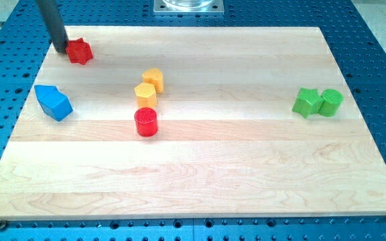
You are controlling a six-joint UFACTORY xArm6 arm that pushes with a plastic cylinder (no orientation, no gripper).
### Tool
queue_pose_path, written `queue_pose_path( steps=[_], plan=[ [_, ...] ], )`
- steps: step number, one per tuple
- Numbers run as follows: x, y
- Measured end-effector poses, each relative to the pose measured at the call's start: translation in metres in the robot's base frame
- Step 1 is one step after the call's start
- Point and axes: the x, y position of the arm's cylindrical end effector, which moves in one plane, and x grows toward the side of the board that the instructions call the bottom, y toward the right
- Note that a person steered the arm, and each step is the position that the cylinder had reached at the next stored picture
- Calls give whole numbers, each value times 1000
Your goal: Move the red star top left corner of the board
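The red star [80, 51] lies near the top left corner of the wooden board [200, 181]. My dark rod comes down from the view's top left, and my tip [60, 49] rests on the board just left of the red star, touching or almost touching its left side.
A blue block [53, 102] lies at the left edge. Two yellow blocks [153, 79] [145, 93] and a red cylinder [146, 122] stand left of centre. A green star [305, 102] and a green cylinder [330, 102] sit together at the right.
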Motion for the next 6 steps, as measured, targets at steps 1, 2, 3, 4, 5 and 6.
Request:
queue_pose_path(
  steps=[1, 2, 3, 4, 5, 6],
  plan=[
    [64, 2],
    [86, 20],
    [49, 56],
    [-7, 59],
    [-15, 59],
    [67, 54]
  ],
)
